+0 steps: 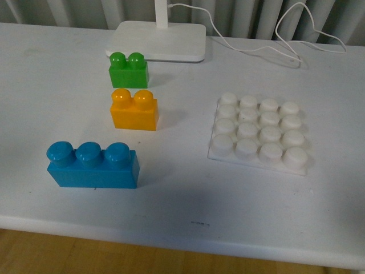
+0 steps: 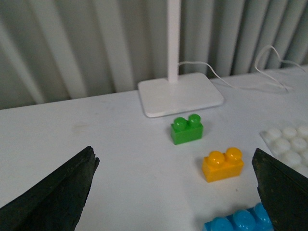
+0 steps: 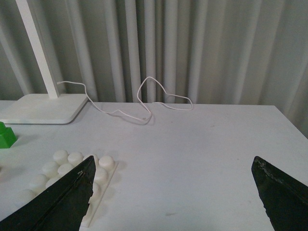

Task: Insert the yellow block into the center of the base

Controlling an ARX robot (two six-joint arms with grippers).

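The yellow block (image 1: 134,109) stands upright on the white table, left of the base (image 1: 259,133), a white square plate of round studs. In the left wrist view the yellow block (image 2: 223,164) lies ahead between my open fingers, nearer the one at the frame's right; my left gripper (image 2: 175,166) is open and empty, well short of it. The base's corner (image 2: 288,143) shows at the edge. My right gripper (image 3: 173,168) is open and empty above bare table, with the base (image 3: 62,168) beside one finger. Neither gripper shows in the front view.
A green two-stud brick (image 1: 129,70) stands just behind the yellow block, and a blue three-stud brick (image 1: 93,165) in front of it. A white lamp foot (image 1: 157,41) with a trailing cable (image 1: 274,48) sits at the back. The table's front edge (image 1: 182,242) is near.
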